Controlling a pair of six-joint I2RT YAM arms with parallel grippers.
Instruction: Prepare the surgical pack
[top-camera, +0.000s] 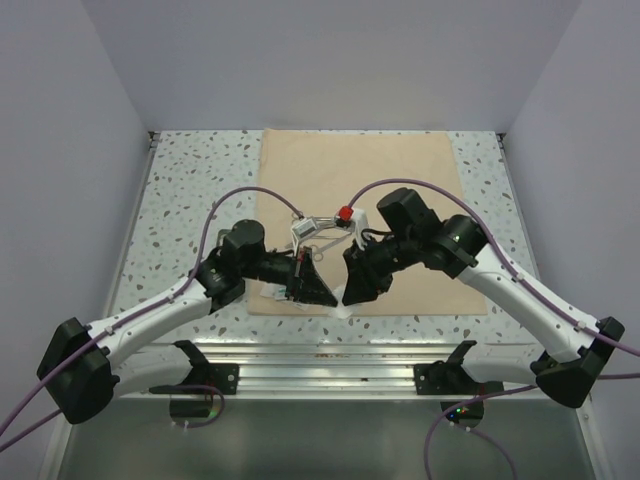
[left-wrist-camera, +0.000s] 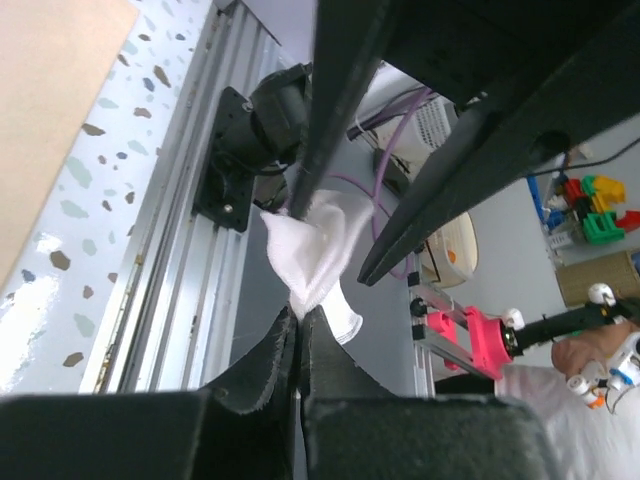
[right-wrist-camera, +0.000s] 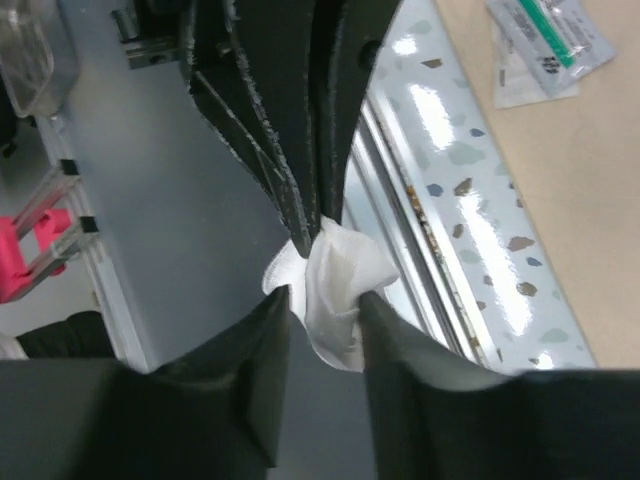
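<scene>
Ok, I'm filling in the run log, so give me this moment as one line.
step: gauze handover | left fingers: shut on gauze | right fingers: open around gauze | where: over cloth's near edge

1. No word, brand, number or sign is legible in any of the three views.
2. Upper right of the right wrist view: a clear sealed packet lying on the beige cloth bears a green band and a small patch of dark print. The print is too blurred to read.
</scene>
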